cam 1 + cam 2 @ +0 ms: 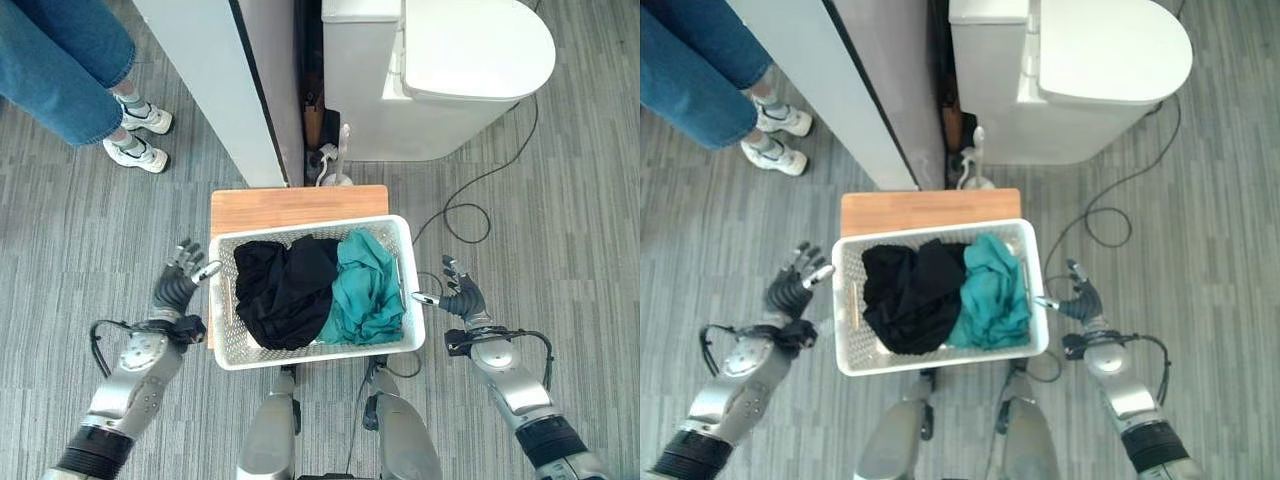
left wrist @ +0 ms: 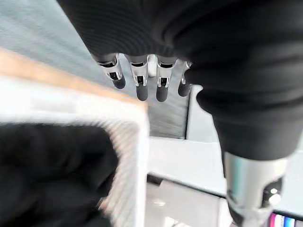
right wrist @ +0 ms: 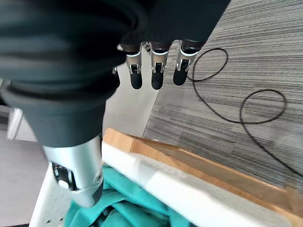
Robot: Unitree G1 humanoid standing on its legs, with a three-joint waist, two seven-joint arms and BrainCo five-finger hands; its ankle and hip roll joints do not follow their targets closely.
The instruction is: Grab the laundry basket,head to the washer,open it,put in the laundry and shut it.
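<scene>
A white perforated plastic laundry basket point(image 1: 228, 350) is sitting on a small wooden desk point(image 1: 297, 208), its long axis running left to right, holding one black garment point(image 1: 283, 288) and one teal garment point(image 1: 365, 285). The left hand point(image 1: 180, 283) and right hand point(image 1: 458, 296) are hovering beside its short ends, fingers relaxed, grasping nothing.

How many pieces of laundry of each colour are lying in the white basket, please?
Black garment: 1, as far as the bundle shows
Teal garment: 1
Total: 2 pieces in the laundry basket
</scene>
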